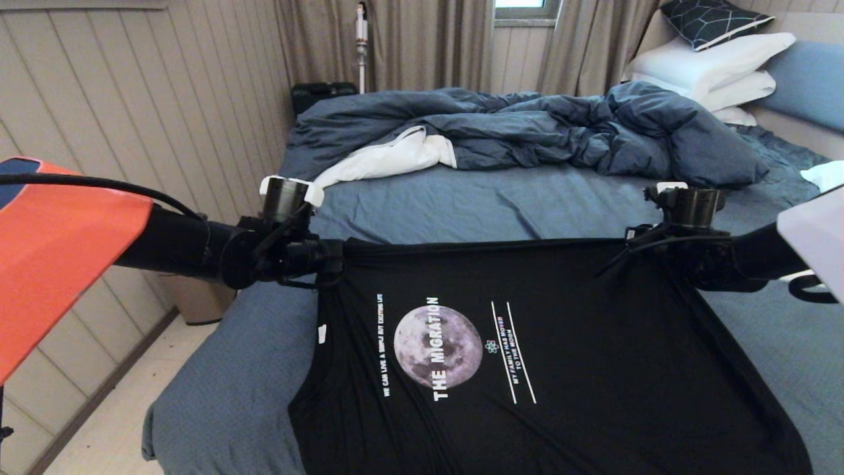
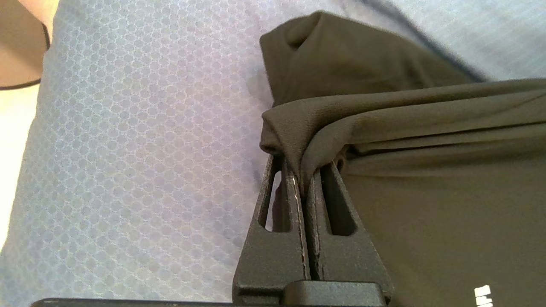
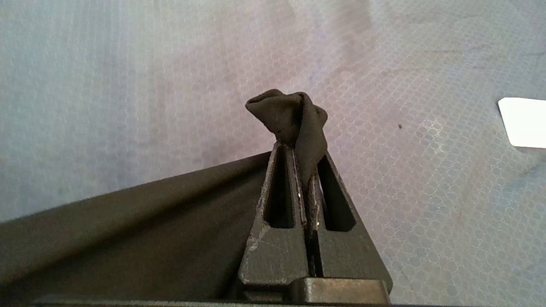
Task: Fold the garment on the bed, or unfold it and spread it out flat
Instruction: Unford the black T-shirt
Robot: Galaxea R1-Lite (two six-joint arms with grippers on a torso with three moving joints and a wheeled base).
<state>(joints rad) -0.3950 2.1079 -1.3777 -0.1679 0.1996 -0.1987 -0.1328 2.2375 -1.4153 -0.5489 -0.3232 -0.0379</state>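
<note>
While you hold the garment point(image 1: 527, 356) taut over the bed point(image 1: 461, 198) | left pincer point(image 2: 300, 179) and right pincer point(image 3: 305, 175) each pinching a corner | step: spreading | next: lower evenly onto sheet, then let go.

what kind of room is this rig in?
Most likely a bedroom: a wide bed with a rumpled duvet, stacked pillows at the headboard, and curtains along the back wall.
</note>
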